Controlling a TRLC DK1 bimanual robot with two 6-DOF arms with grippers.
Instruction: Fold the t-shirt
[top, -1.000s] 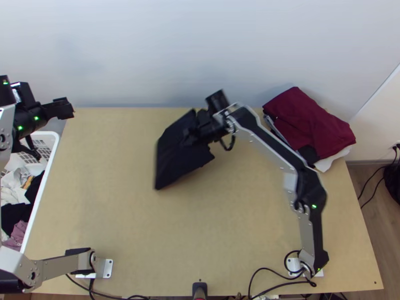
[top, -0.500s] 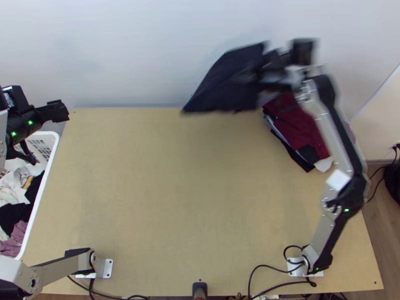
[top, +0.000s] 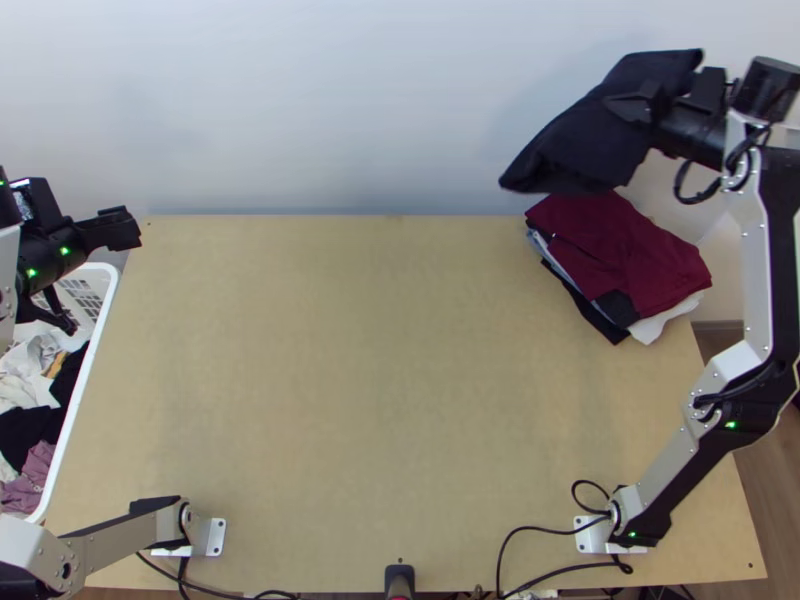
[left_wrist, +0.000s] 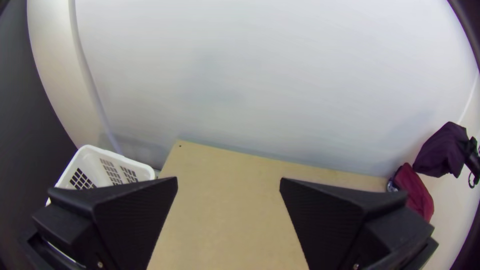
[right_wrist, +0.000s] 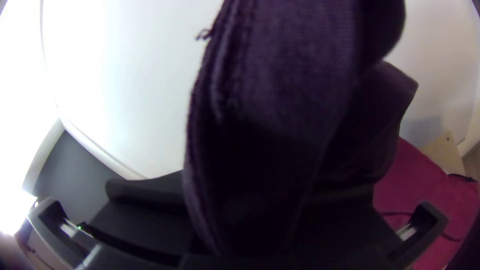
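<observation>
Silver right arm (top: 757, 280) outstretched, claw (top: 640, 106) gripping shirt (top: 580, 143)

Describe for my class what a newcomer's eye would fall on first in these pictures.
Probably the dark garment, held up by the right gripper above the table's far right corner. Just below, the maroon cloth stands out on top of a stack. The white basket of clothes beyond the table's left edge might catch the eye next.
</observation>
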